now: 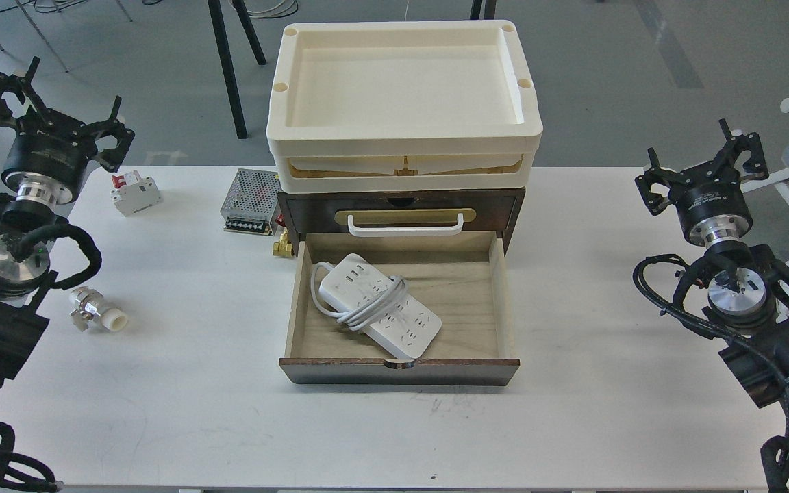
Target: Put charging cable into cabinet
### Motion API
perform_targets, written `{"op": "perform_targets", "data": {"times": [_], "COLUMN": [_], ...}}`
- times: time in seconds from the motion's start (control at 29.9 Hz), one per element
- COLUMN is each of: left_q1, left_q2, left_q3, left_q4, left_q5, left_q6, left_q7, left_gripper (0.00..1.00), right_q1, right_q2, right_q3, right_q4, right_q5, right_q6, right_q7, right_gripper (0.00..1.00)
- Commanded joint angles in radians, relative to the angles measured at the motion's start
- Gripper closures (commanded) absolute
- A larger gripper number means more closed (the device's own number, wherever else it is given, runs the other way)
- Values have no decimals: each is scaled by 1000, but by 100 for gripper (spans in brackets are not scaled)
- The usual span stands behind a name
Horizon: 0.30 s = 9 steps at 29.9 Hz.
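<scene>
The charging cable [379, 306], a flat white power strip with its white cord looped around it, lies inside the pulled-out lower drawer of the cabinet [398, 371]. The cabinet is dark brown with a pale wood drawer interior, a white-and-brass handle [405, 222] on the upper drawer and a cream plastic tray [405, 147] on top. My left gripper [52, 106] is open and empty at the far left, above the table's back left corner. My right gripper [706, 161] is open and empty at the far right.
A perforated metal power-supply box [251, 202] stands left of the cabinet. A small white breaker with a red switch [135, 193] lies further left. A small metal-and-white fitting [98, 311] lies at the left. A brass part [283, 246] sits by the drawer's back left corner.
</scene>
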Motion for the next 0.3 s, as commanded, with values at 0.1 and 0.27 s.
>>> {"op": "perform_targets", "data": {"times": [0.1,0.27], "left_q1": [11,27], "left_q2": [-35,-66], "left_q3": [3,5], "left_q4": [25,28], "left_q5": [-2,-4], "left_q6": [0,0], "left_q7": [-3,-14], "left_gripper": [0,0], "right_q1": [9,9], "right_q2": [1,-1], "right_q3": [4,4], "right_q4": [13,17], "right_q5": [-2,-2], "right_q6": [3,3], "right_q7": [-3,1], "right_gripper": [0,0]}}
